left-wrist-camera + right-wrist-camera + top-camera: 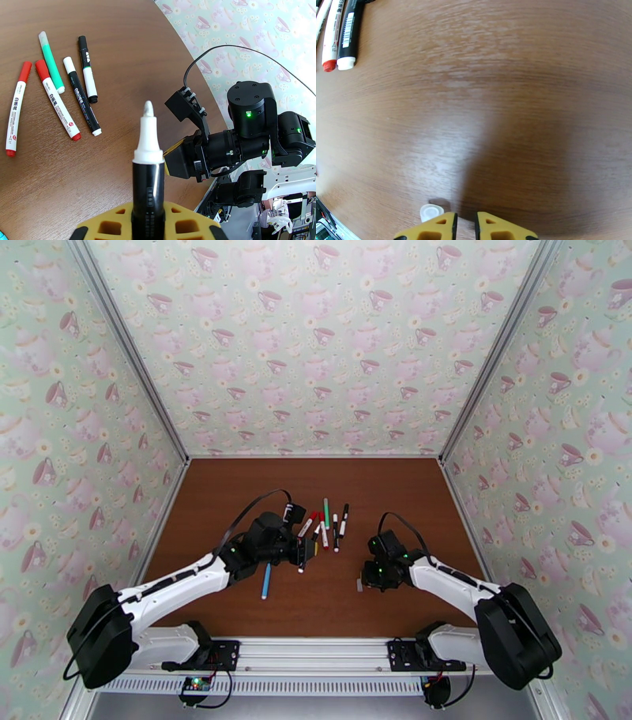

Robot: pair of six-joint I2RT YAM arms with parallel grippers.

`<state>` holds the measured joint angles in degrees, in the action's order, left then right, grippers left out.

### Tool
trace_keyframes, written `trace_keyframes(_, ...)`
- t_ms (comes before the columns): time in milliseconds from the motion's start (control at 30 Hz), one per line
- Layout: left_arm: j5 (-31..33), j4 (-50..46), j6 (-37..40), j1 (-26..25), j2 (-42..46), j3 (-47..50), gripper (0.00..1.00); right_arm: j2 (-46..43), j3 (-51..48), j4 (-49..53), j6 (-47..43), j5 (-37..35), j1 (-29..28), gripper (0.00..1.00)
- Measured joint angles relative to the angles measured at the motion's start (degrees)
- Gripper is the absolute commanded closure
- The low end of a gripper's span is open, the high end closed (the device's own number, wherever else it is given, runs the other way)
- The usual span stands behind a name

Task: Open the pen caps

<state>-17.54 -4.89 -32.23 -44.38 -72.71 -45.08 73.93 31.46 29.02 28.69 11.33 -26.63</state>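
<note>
My left gripper (pixel 148 225) is shut on a black pen (pixel 148 173) that slants nearly level with its white tip bare, well above the table (pixel 379 500). In the top view this gripper (pixel 304 554) hovers beside the pens. Several capped pens lie in a loose row: two red-ended (pixel 15 108), a green one (pixel 51 62) and two black-and-white ones (pixel 82 96). A small white pen cap (pixel 431 212) lies on the wood just left of my right gripper (pixel 464 227). That gripper's jaws stand a narrow crack apart with nothing between them.
A blue pen (pixel 266 581) lies alone near my left forearm. Patterned walls (pixel 316 358) close in the table on three sides. The right arm (pixel 245 138) sits close to the held pen's right side.
</note>
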Motion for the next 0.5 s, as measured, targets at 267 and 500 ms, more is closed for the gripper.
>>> trace_keyframes(267,0.00,0.00,0.00,0.00,0.00,0.00,1.00,-0.04,0.09,-0.26,0.63,0.85,-0.26,0.70)
trace_keyframes(500,-0.09,0.04,0.00,0.00,-0.48,0.00,1.00,-0.44,0.07,-0.07,1.07,1.51,-0.63,0.76)
